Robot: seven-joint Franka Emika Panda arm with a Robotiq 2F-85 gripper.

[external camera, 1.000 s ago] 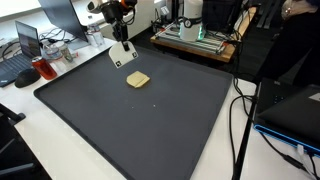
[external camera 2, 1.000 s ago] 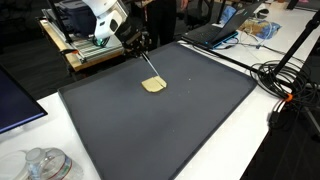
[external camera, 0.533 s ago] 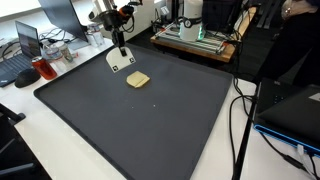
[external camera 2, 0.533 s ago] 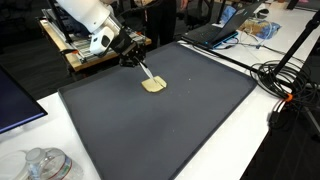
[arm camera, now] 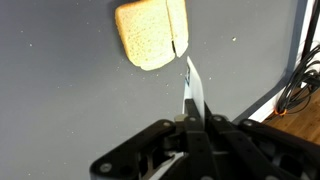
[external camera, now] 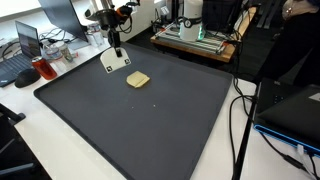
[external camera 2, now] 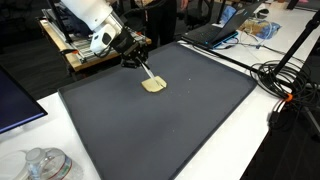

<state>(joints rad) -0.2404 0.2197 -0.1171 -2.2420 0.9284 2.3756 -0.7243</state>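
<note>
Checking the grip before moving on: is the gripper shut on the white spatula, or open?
Shut on the spatula: in the wrist view the gripper clamps tightly around its handle end, with the blade sticking out toward the bread.

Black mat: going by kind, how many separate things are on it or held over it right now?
Bread pieces: 2, lying flat on the mat
Spatula: 1, gripped in the shut pincer, beside the bread
Total: 3
</note>
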